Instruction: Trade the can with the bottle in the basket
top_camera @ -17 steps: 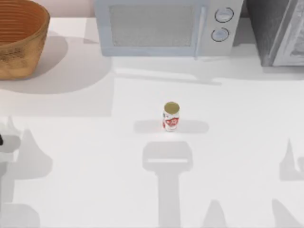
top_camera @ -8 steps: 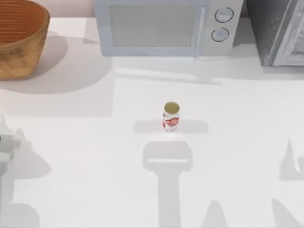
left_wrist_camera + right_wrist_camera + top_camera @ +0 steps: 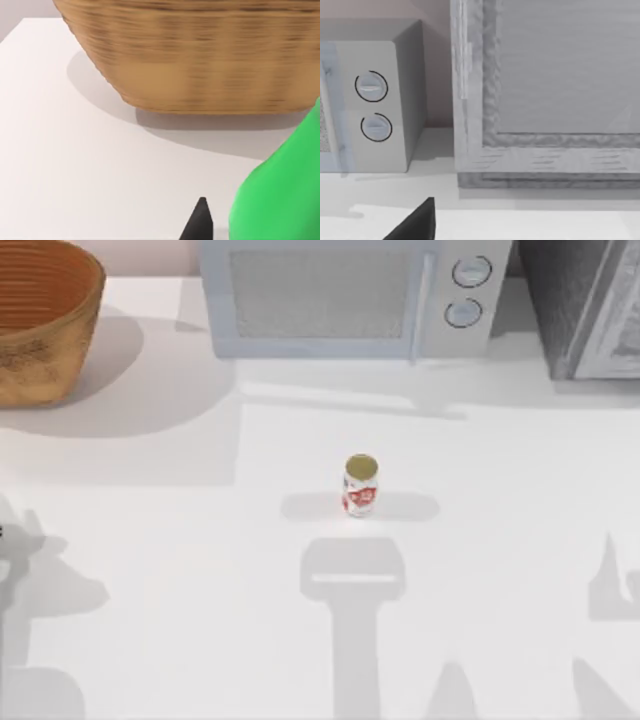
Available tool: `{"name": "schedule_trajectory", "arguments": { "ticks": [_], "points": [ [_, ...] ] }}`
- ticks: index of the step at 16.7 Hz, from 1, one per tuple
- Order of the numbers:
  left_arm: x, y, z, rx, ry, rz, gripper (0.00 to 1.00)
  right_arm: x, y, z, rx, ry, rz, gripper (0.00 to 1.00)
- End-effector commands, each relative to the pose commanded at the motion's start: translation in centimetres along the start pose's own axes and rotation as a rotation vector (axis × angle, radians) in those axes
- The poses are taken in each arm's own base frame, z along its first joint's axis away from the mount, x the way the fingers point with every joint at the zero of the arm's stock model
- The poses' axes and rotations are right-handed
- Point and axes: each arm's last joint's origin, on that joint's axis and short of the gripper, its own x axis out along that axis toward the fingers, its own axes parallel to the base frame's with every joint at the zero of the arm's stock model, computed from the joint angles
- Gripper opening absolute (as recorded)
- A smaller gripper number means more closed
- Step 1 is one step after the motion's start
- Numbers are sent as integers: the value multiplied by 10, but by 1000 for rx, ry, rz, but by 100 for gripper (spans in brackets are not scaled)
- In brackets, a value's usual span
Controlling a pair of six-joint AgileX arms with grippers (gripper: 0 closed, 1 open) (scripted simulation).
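Can [image 3: 360, 485]: I count just one. It is small and white, with red print and a round gold top. It stands straight up near the middle of the white table [image 3: 200, 590], so its long side runs up and down and its gold top points up at the camera.

I count one basket [image 3: 40, 330] too. It is big, round and orange-brown, and it sits at the back of the table on the left, well apart from the can. Its open side points up.

I count one bottle [image 3: 280, 200]. It is green and sits very close to the left wrist camera, near the basket's wall. So little of it shows that I cannot tell which way it points.

The left gripper [image 3: 200, 225] shows as one dark tip just beside the bottle. I cannot tell how wide it is, or if it holds the bottle.

The right gripper [image 3: 417, 222] shows as one dark tip too, and I cannot tell how wide it is. It faces one microwave [image 3: 350, 295] with two round knobs, and one grey box [image 3: 590, 310] beside it, both at the back of the table.
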Motion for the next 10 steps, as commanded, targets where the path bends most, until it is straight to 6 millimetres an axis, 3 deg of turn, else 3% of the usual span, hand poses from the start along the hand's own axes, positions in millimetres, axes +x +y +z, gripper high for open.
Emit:
{"name": "schedule_trajectory", "arguments": {
  "ticks": [8, 10],
  "points": [
    [0, 0, 0, 1, -1, 1, 0, 0, 0, 0, 0, 0, 0, 100],
    [5, 6, 10, 18, -44, 25, 0, 0, 0, 0, 0, 0, 0, 100]
  ]
}}
